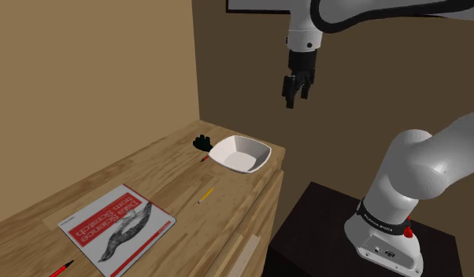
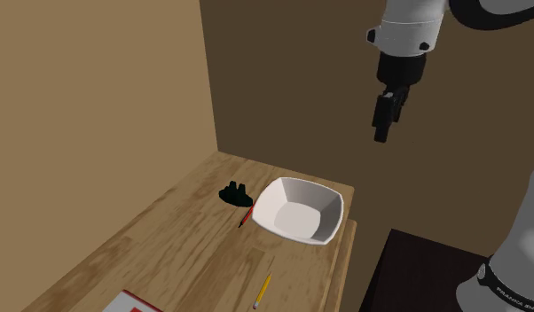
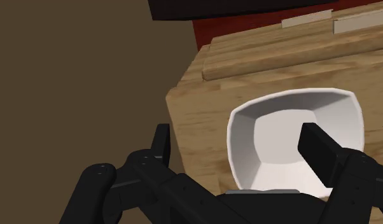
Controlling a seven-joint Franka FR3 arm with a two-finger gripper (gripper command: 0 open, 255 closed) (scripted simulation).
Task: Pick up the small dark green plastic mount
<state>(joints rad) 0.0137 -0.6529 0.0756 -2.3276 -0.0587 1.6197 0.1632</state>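
A small dark mount (image 2: 233, 192) sits near the wooden worktop's (image 1: 149, 177) back corner, just beside a white bowl (image 2: 302, 213). The black gripper (image 1: 294, 93) hangs high over the bowl, fingers spread apart, holding nothing.

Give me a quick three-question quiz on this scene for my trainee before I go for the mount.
1. True or false: the pincer is shut on the dark mount.
2. In the wrist view, what lies between the open fingers? A) white bowl B) mug C) plate
3. In the shoulder view, which side of the bowl is the mount on?
Key: 1 false; 2 A; 3 left.
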